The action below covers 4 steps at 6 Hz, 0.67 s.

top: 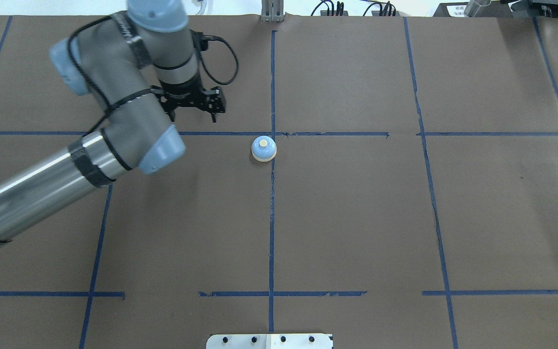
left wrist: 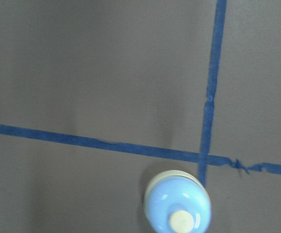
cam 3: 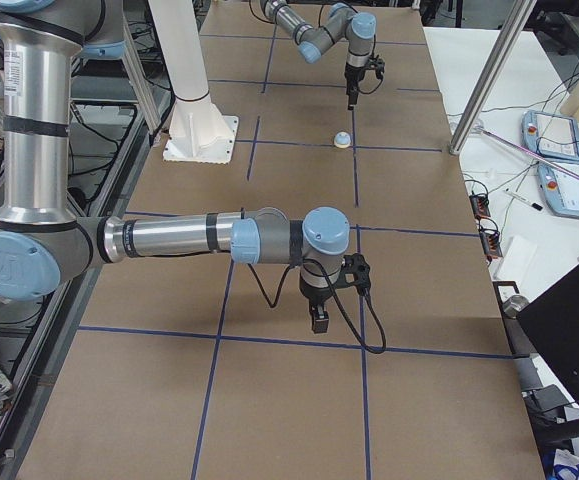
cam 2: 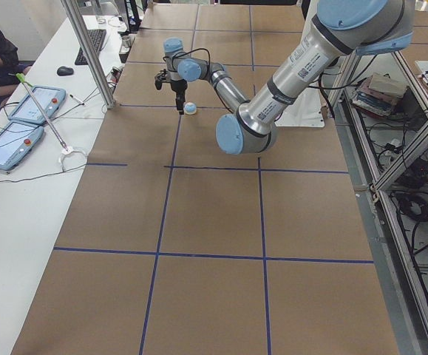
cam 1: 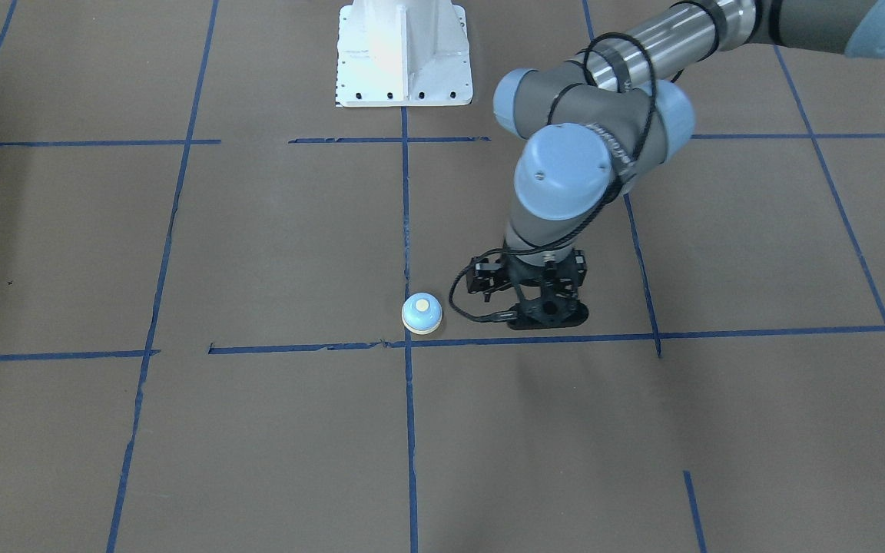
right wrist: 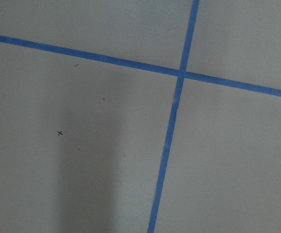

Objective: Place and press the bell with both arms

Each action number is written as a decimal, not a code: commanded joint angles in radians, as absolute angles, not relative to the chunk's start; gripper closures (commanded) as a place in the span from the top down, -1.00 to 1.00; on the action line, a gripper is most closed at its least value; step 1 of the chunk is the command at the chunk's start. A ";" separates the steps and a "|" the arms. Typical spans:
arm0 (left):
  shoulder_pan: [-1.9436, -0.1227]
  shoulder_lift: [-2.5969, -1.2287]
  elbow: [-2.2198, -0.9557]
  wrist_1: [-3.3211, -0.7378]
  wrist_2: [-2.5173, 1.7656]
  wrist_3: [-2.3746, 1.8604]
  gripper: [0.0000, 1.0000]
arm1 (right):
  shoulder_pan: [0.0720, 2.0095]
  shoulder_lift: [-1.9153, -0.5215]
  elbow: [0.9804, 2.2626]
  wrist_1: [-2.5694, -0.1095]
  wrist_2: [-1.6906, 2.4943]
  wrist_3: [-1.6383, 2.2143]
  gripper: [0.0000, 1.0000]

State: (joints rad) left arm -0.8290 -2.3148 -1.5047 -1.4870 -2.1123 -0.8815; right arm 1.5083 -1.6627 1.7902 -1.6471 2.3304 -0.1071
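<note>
The small light-blue bell [cam 1: 422, 313] with a cream button stands upright on the brown table, right at a crossing of blue tape lines [top: 264, 148]. My left gripper [cam 1: 548, 315] points straight down, low over the table, a short way to the bell's side and apart from it [top: 193, 116]. It looks open and empty. The left wrist view shows the bell [left wrist: 178, 206] at its bottom edge. My right gripper [cam 3: 319, 320] shows only in the exterior right view, far from the bell [cam 3: 342, 140], pointing down. It is open.
The robot's white pedestal base [cam 1: 404, 54] stands at the table's robot side. Blue tape lines divide the brown table top [top: 356, 218]. A side bench with tablets [cam 2: 21, 118] and a metal post [cam 2: 88, 52] lies beyond the table's far edge.
</note>
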 commanded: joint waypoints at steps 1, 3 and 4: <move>-1.036 -2.034 -1.719 -1.483 -2.245 -0.577 1.00 | 1.435 -1.603 1.810 -1.640 2.356 0.028 1.00; -1.239 -1.837 -1.753 -1.482 -2.275 -0.199 1.00 | 1.282 -1.521 1.915 -1.640 2.355 0.322 1.00; -1.314 -1.769 -1.753 -1.483 -2.292 -0.123 1.00 | 1.175 -1.423 1.949 -1.640 2.346 0.554 1.00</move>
